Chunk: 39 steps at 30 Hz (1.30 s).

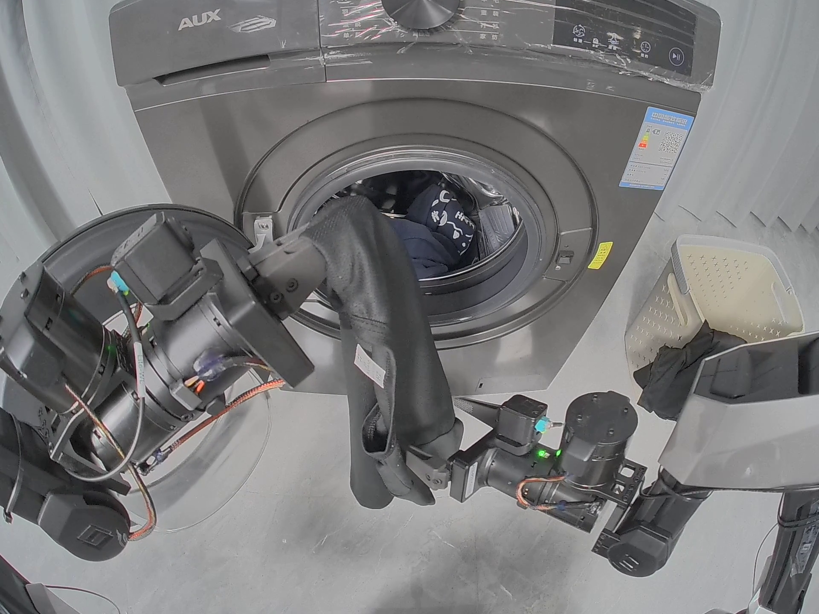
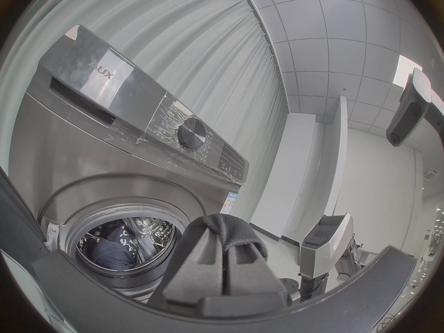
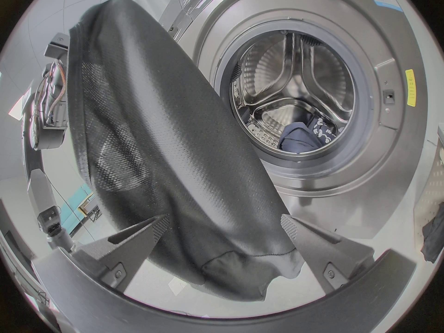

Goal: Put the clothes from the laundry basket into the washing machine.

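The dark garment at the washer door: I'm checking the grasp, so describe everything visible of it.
The dark garment is charcoal, fine-knit cloth with a white label. It hangs long before the open washing machine, top pinched in the shut left hand by the door opening, bunched lower end within the open right hand, clear of the floor.

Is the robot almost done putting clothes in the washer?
Partly. Blue clothes already lie in the drum. The left gripper is shut on a black garment at the opening, the open right gripper at its lower end. One dark cloth hangs on the basket, waiting.
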{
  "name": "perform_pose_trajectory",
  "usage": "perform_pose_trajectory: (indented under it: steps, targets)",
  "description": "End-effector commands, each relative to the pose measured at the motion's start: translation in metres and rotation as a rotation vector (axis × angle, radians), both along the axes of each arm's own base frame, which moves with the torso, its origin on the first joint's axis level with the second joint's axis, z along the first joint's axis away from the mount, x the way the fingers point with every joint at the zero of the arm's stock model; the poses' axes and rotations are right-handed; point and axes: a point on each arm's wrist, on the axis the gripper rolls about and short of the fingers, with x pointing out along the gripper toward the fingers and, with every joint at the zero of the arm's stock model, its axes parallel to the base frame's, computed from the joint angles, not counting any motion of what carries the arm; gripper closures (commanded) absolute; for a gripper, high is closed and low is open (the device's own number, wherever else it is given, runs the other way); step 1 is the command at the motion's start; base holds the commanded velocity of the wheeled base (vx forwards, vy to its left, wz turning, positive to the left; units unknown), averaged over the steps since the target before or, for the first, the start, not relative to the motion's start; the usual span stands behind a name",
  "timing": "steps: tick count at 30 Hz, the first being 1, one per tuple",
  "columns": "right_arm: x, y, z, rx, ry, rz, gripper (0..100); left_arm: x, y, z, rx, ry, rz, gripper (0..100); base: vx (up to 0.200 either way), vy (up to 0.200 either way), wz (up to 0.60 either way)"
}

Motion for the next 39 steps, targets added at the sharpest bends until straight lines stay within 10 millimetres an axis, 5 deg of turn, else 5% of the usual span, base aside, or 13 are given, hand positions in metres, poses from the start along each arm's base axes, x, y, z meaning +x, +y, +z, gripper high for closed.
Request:
perform_pose_trajectory:
  steps: [1, 19, 20, 24, 30, 39]
  targets:
    - [0.016, 0.017, -0.015, 0.004, -0.011, 0.004, 0, -0.001, 0.0, 0.001, -0.001, -0.007, 0.002, 100, 0.0, 0.0, 0.0]
    - [0.054, 0.044, -0.028, 0.07, -0.075, -0.016, 0, -0.016, -0.008, 0.004, -0.007, -0.014, -0.069, 100, 0.0, 0.0, 0.0]
    - [0.055, 0.043, -0.028, 0.071, -0.074, -0.021, 100, -0.016, -0.008, 0.004, -0.007, -0.014, -0.071, 100, 0.0, 0.0, 0.0]
    - [0.057, 0.04, -0.023, 0.078, -0.082, -0.041, 100, -0.015, -0.008, 0.004, -0.008, -0.014, -0.065, 100, 0.0, 0.0, 0.0]
    - [0.051, 0.017, 0.012, 0.122, -0.103, -0.098, 100, -0.01, -0.007, 0.001, -0.001, -0.001, -0.044, 100, 0.0, 0.0, 0.0]
    - [0.02, -0.05, 0.067, 0.152, -0.138, -0.216, 100, 0.017, 0.006, -0.019, 0.046, 0.058, 0.058, 100, 0.0, 0.0, 0.0]
